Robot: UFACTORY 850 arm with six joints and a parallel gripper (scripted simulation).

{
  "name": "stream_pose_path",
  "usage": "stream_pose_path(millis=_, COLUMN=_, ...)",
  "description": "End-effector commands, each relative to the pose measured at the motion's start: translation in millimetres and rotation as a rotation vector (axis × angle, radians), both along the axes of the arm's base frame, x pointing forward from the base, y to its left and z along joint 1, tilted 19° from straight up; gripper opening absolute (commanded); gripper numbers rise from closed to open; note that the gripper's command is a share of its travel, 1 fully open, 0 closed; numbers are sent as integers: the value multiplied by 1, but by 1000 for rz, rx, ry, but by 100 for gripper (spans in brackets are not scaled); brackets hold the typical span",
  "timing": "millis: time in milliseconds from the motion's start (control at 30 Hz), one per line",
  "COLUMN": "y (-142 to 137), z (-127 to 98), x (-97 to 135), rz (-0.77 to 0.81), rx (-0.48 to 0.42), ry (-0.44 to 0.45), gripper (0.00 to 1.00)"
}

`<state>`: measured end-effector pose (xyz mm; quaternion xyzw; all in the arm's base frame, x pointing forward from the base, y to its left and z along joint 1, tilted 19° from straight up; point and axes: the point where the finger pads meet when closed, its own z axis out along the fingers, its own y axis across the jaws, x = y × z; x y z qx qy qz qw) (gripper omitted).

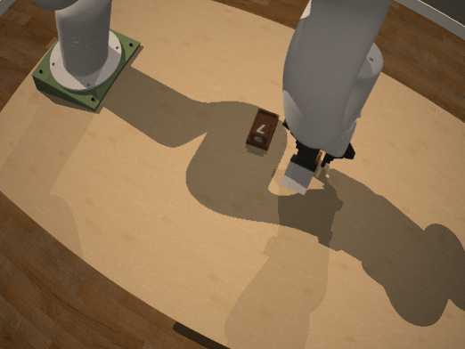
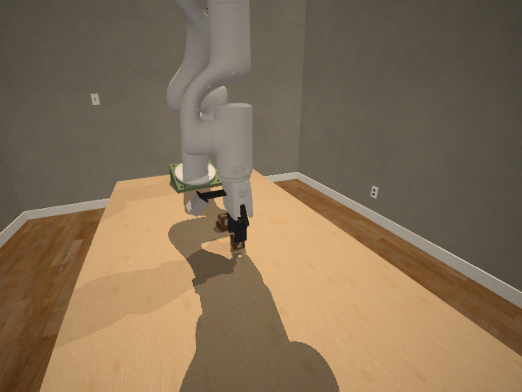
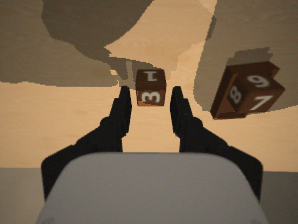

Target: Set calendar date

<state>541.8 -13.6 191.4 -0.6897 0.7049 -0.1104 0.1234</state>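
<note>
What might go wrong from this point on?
1. The claw straddles the loose cube with a gap on each side and grips nothing yet; an off-centre close may twist the cube.
2. The tray stands close beside the arm, so carrying the cube in could knock it.
</note>
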Motion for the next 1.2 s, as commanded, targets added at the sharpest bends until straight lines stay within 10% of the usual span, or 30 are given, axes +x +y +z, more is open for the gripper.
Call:
stream_pose_path(millis=0, y=0, z=-5, x=3, rz=0, rx=0, ry=-2, gripper=49)
stream_pose_path(millis=1167, y=0, z=-19, x=7, rz=0, rx=0, ry=-2, gripper=49)
